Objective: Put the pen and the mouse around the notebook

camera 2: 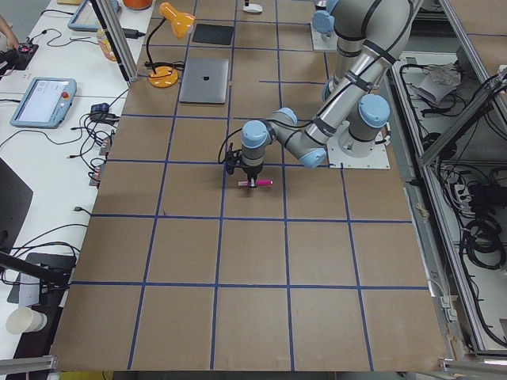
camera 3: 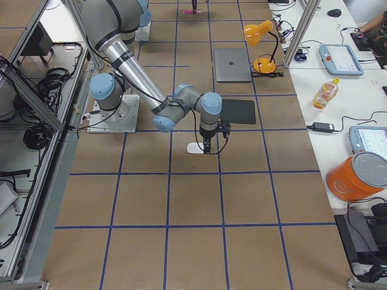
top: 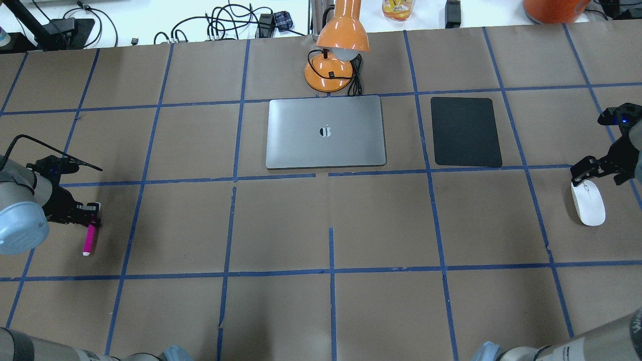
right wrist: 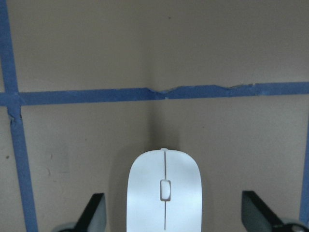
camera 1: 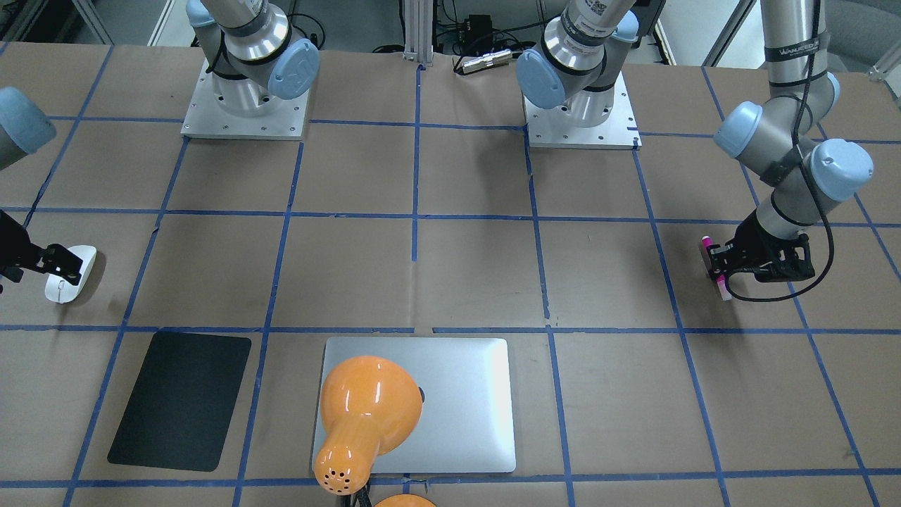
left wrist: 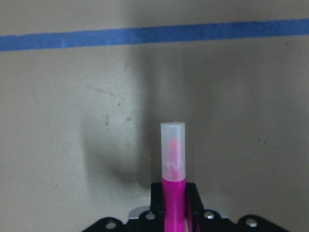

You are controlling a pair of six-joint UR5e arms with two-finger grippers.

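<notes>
The silver-grey notebook (top: 326, 150) lies closed at the far middle of the table. Far out on the left side is the magenta pen (top: 90, 239), and my left gripper (top: 93, 209) is shut on its middle. In the left wrist view the pen (left wrist: 173, 159) sticks out from between the jaws, pale tip forward, low over the paper. On the right side lies the white mouse (top: 589, 203). My right gripper (right wrist: 176, 215) is open, a finger on each side of the mouse (right wrist: 164, 191) with a gap to both.
A black mat (top: 465, 131) lies to the right of the notebook. An orange desk lamp (top: 341, 45) stands behind the notebook, its head hanging over it. Brown paper with blue tape lines covers the table (top: 331, 225).
</notes>
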